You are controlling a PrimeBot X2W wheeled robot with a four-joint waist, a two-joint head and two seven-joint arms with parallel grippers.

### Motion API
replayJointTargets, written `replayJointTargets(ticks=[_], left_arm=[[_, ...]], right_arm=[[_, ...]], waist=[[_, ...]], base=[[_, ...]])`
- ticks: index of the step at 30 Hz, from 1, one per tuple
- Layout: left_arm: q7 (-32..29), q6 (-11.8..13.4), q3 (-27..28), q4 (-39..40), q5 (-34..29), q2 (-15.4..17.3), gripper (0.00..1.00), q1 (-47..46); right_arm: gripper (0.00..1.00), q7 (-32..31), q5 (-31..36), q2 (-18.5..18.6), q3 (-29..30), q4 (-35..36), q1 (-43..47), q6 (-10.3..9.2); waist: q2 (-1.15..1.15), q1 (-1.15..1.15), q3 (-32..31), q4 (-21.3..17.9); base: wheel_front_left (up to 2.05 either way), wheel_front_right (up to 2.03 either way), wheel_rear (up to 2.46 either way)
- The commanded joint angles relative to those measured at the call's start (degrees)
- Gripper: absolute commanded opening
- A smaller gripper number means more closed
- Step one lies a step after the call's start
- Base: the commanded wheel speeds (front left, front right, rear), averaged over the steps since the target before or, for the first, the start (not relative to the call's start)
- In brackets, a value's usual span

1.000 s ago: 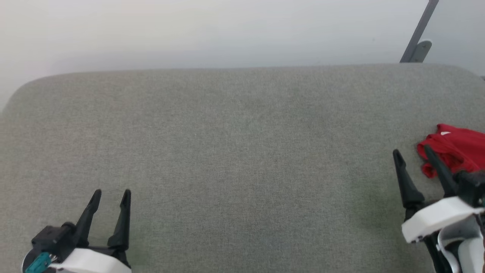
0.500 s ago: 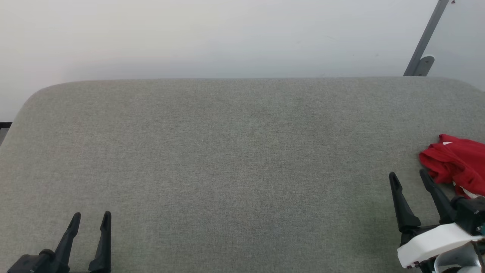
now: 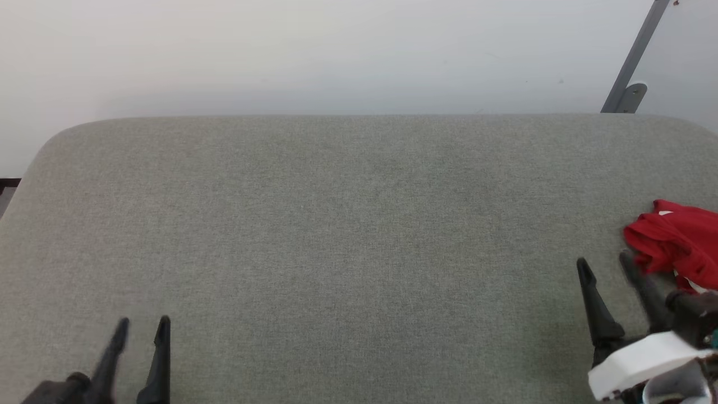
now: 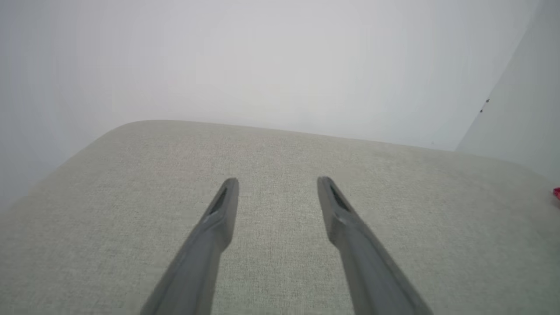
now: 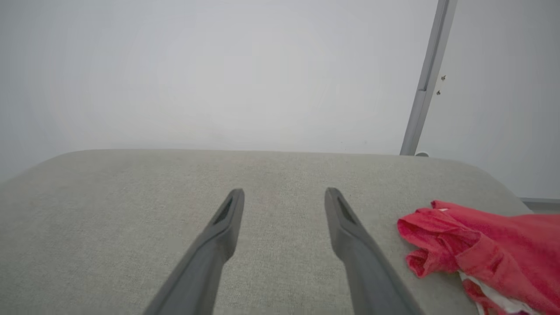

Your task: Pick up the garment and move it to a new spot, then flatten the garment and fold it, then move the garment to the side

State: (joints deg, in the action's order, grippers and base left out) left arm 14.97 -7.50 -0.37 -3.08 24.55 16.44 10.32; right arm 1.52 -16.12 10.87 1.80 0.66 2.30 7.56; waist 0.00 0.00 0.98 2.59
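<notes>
The garment (image 3: 676, 241) lies crumpled at the right edge of the grey padded table (image 3: 359, 224), red with a bit of white showing; the right wrist view has the garment (image 5: 481, 253) at its lower right. My right gripper (image 3: 606, 262) stands open just left of the heap, its right finger close to the cloth, nothing between the fingers. In its own view the right gripper (image 5: 284, 192) points over bare table. My left gripper (image 3: 143, 322) is open at the lower left, far from the garment, over bare table; the left wrist view shows the left gripper (image 4: 278, 180) the same way.
A pale wall runs behind the table. A grey metal post (image 3: 636, 56) with a bracket stands at the table's far right corner. The table's far corners are rounded, and dark floor (image 3: 8, 185) shows past its left edge.
The head camera has tilted, so the whole scene sits lower in view. Both grippers stay open. The right gripper still sits beside the garment's left edge.
</notes>
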Motion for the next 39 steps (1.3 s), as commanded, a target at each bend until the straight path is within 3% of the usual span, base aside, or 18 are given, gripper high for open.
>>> replayJointTargets(ticks=[1,5,24,39], left_arm=[[-0.1,0.0,0.0,-0.2,0.1,-0.1,0.00,0.0],[-0.3,0.0,-0.6,-1.9,0.9,-1.6,0.00,0.3],[-5.2,0.0,0.6,-4.4,18.8,-4.1,0.00,-4.2],[-8.1,0.0,1.5,-5.7,29.0,-5.6,0.00,-6.8]], right_arm=[[0.00,0.0,0.0,-0.1,0.0,-0.2,0.0,0.00],[0.00,-0.1,-0.9,-0.8,-0.1,-2.3,1.1,0.01],[0.00,-2.2,-20.3,-2.6,1.2,-5.4,-1.6,-0.01],[0.00,-3.4,-31.5,-3.7,1.9,-7.2,-3.0,-0.03]], waist=[[0.00,0.00,0.0,0.0],[0.00,0.00,0.0,0.0],[0.00,0.00,-0.1,-0.4],[0.00,0.00,-0.2,-0.7]], base=[[0.00,0.00,0.00],[0.00,0.00,0.00],[0.00,0.00,0.00],[0.00,0.00,0.00]])
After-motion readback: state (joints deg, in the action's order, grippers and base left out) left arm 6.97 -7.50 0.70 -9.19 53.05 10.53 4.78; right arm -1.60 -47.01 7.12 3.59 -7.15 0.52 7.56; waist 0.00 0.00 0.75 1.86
